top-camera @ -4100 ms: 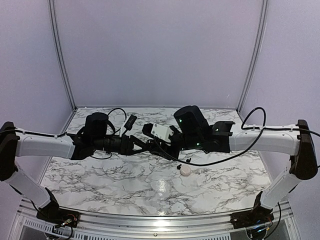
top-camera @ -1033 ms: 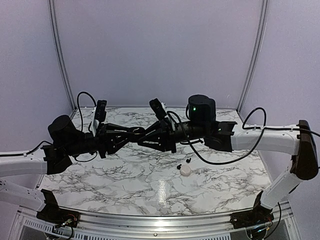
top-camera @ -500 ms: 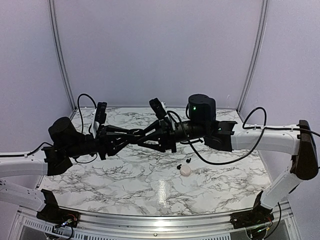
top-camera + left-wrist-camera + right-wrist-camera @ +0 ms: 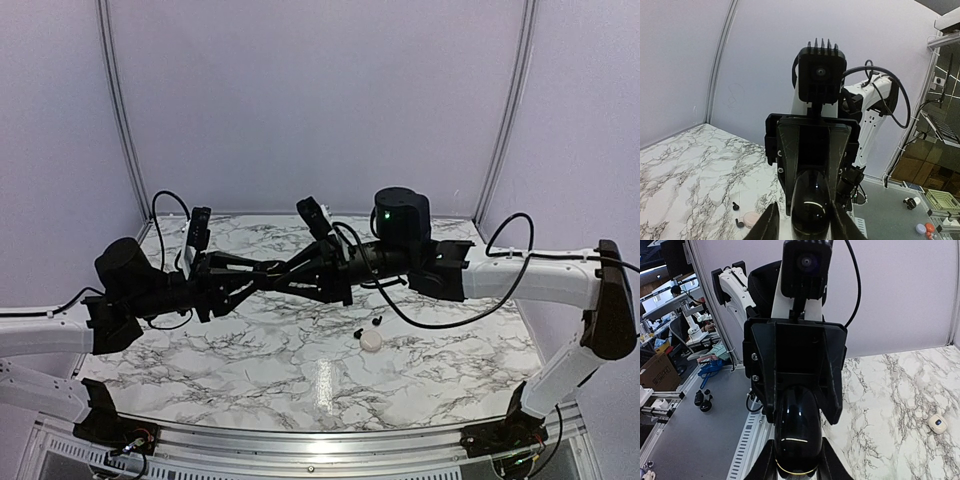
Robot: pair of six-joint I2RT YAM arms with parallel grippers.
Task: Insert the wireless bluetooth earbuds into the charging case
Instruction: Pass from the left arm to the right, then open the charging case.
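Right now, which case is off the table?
The glossy black case, aloft between the left tool and right tool; the white case lies on the table.

White marble-pattern table (image 4: 250, 350), grey veining, glare spot near the front middle. Metal rail (image 4: 300, 440) runs along its near edge.

Lying on it, right of centre: round white case (image 4: 371, 341), flat on the surface. First black earbud (image 4: 358, 333) sits just beside the case on its left. Second black earbud (image 4: 377, 322) lies just behind the case, apart from the first. Whether either bud touches the case is too small to tell.

Right wrist view: white pebble-shaped case (image 4: 937, 424) with a dark spot on top, alone on the marble; possibly a different case from the round one, view unclear.
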